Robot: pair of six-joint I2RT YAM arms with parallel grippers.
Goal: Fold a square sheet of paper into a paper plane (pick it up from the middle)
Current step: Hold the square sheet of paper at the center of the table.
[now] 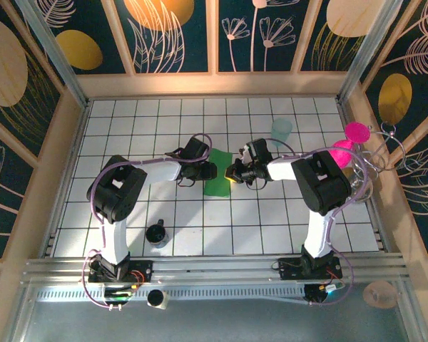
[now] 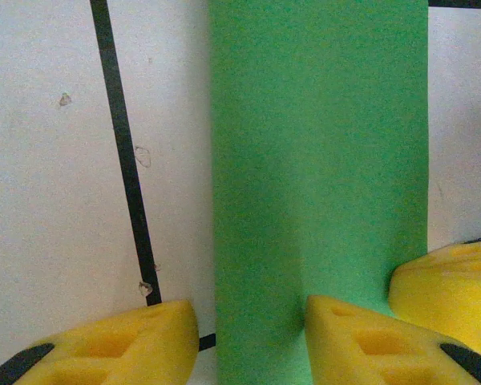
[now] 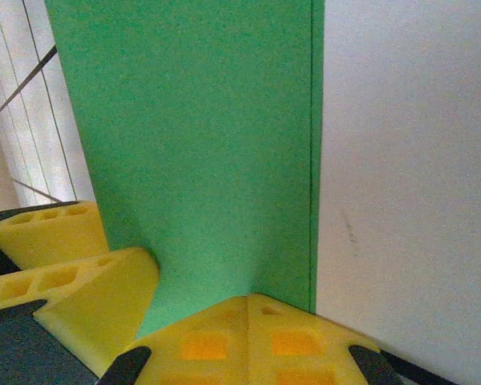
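Matt, finely grained green paper (image 3: 200, 136) ahead of my right claw (image 3: 248, 309); its yellow pads (image 3: 200, 346) look matt and foam-like. Smooth white tabletop (image 3: 409, 160) beside it.

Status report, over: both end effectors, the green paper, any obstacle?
Left end effector open, one finger on green paper. Right end effector shut at its edge, grip unclear. Paper folded. Teal cup apart.

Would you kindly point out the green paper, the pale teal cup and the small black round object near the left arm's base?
green paper (image 1: 217, 187), overhead view, its bare near end.
pale teal cup (image 1: 281, 129), overhead view, centre of the cup.
small black round object (image 1: 157, 234), overhead view, its top.
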